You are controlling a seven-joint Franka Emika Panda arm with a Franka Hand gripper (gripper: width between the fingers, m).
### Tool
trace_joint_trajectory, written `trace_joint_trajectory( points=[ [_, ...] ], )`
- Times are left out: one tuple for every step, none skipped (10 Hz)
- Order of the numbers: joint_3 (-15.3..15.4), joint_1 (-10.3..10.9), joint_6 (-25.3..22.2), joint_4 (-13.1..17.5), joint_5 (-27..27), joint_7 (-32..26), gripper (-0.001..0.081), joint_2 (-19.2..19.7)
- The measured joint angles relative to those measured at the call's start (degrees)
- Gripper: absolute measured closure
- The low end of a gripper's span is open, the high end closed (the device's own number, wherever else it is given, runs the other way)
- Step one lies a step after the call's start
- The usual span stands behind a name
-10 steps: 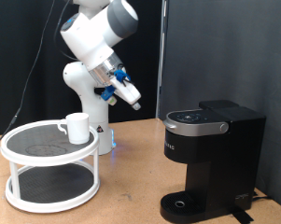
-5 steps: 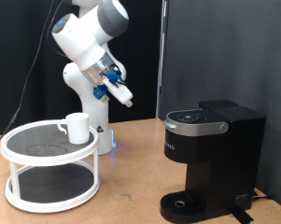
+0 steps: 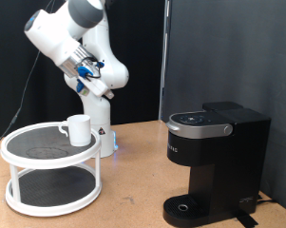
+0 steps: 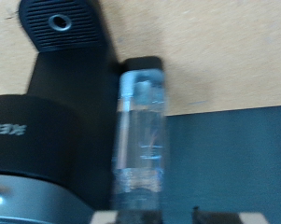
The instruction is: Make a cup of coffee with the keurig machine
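The white cup [image 3: 78, 129] stands upright on the top tier of a white round rack [image 3: 28, 177] at the exterior view's left. The black keurig machine [image 3: 214, 166] stands at the exterior view's right with its lid down and nothing on its round drip base [image 3: 187, 208]. My gripper [image 3: 106, 91] hangs in the air above and a little to the right of the cup, well left of the machine, and nothing shows between its fingers. The wrist view holds the keurig machine [image 4: 47, 112] with its clear water tank [image 4: 142, 140]; the fingertips show at its bottom edge.
The wooden table [image 3: 133, 185] carries the rack and the machine. The arm's white base [image 3: 97, 128] stands just behind the rack. A black curtain [image 3: 228, 47] fills the background.
The arm has swung up and towards the exterior view's left, carrying the gripper away from the machine to a spot above the cup. Cup and machine have not moved.
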Motion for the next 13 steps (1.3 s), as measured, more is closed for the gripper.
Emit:
trace_joint_trajectory(
  points=[
    [-1.4,-0.8,-3.6,0.6,-3.4,-1.7,0.0806,-0.3],
    [-2.5,-1.7,-5.7,1.1,-6.7,-3.4,0.0806,-0.6],
    [-2.7,-2.2,-6.6,1.3,-8.3,-4.4,0.0806,-1.3],
    [-2.7,-2.2,-6.6,1.2,-7.9,-4.3,0.0806,-1.3],
    [-3.2,-2.3,-6.2,1.1,-7.4,-4.6,0.0806,-1.2],
    [-4.4,-2.6,-6.0,1.1,-7.3,-5.1,0.0806,-1.2],
    [-6.1,-3.2,-6.0,1.3,-7.3,-6.4,0.0806,-1.3],
    [-8.1,-3.9,-6.0,1.5,-7.3,-7.6,0.0806,-1.3],
    [-10.1,-4.6,-6.3,2.0,-7.3,-8.4,0.0806,-1.2],
    [-12.0,-4.9,-6.5,2.6,-7.3,-8.6,0.0806,-1.1],
    [-13.5,-5.1,-6.6,3.4,-7.3,-8.6,0.0806,-0.9],
    [-14.7,-5.1,-6.7,4.3,-7.3,-8.6,0.0806,-0.6],
    [-15.6,-5.1,-6.9,5.1,-7.3,-8.6,0.0806,0.0]
  ],
)
